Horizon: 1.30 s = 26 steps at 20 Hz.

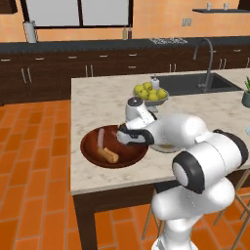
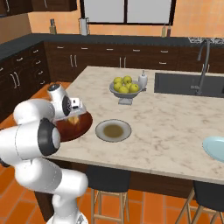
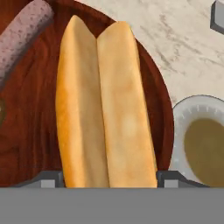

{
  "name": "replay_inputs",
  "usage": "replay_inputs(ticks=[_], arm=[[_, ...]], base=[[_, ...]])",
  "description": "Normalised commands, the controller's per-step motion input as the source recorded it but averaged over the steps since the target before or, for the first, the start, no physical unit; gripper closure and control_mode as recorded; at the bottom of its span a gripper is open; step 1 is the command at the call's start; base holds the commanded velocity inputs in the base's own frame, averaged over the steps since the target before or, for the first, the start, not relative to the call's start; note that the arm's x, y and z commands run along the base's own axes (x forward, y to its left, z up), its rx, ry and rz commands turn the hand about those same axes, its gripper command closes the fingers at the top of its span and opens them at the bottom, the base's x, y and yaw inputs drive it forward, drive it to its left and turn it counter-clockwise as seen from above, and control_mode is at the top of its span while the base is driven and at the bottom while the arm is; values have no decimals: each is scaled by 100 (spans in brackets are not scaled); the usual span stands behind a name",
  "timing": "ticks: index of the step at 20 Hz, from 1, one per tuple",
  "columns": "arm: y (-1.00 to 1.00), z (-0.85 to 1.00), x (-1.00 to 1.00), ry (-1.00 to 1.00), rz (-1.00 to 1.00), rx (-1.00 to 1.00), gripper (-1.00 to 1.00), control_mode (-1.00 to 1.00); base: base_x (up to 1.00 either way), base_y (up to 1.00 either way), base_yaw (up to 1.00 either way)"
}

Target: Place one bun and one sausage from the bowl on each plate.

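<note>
Orange-yellow bun [image 3: 105, 109] btwn hand [image 3: 105, 181] fingers, in wooden bowl [image 3: 26, 131]

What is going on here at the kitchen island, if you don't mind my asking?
The white arm has its gripper lowered into the wooden bowl, with the orange-yellow bun lying between its fingertips in the hand view; whether it is clamped cannot be told. A sausage and a tan bun lie in the bowl. The grey plate beside the bowl holds something brownish, and the pale blue plate farther along the counter holds nothing.
</note>
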Motion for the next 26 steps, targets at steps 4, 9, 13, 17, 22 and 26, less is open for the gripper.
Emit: replay_inputs(ticks=[4, 9, 13, 17, 22, 26], arm=[[-100, 65, -13, -1, -35, 23, 100, -100], [-100, 22, 0, 1, -33, 29, 100, -100], [-100, -9, 0, 0, -21, 17, 100, -100], [-98, -19, 2, 1, -14, 2, 100, -100], [-42, -61, 7, 0, 1, -9, 100, -100], [-7, -20, 3, -2, 13, 0, 100, -100]], base=[[0, 0, 0], [0, 0, 0], [0, 0, 0], [0, 0, 0], [0, 0, 0], [0, 0, 0]])
